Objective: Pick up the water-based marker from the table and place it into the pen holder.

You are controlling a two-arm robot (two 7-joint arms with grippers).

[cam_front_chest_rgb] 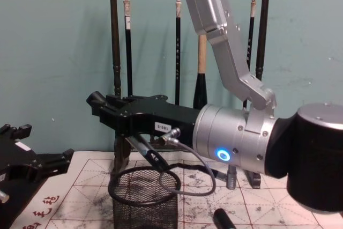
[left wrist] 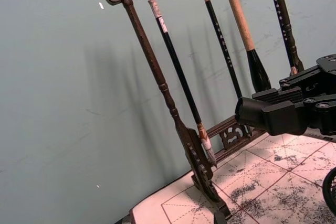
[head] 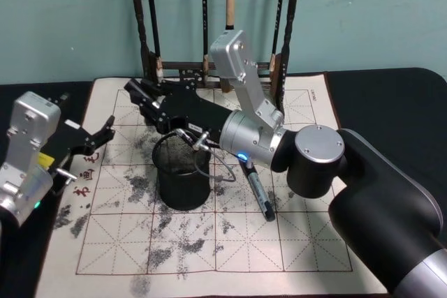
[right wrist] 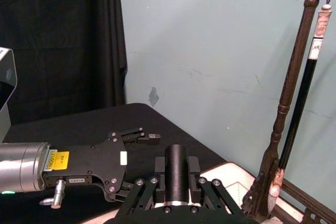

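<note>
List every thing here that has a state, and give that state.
Right gripper: shut on black pen, held slanting down toward the pen holder.
Left gripper: open, idle over the mat's left edge.
Marker: lying on the mat, right of pen holder.
Pen holder: upright, nothing visible inside.
Brushes: hanging from the rack.

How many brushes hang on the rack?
4. Left to right in the chest view: a thin brush by the rack's left post, another mid-rack, a thick tan-handled one, a thin one by the right post. The right arm may hide more.
</note>
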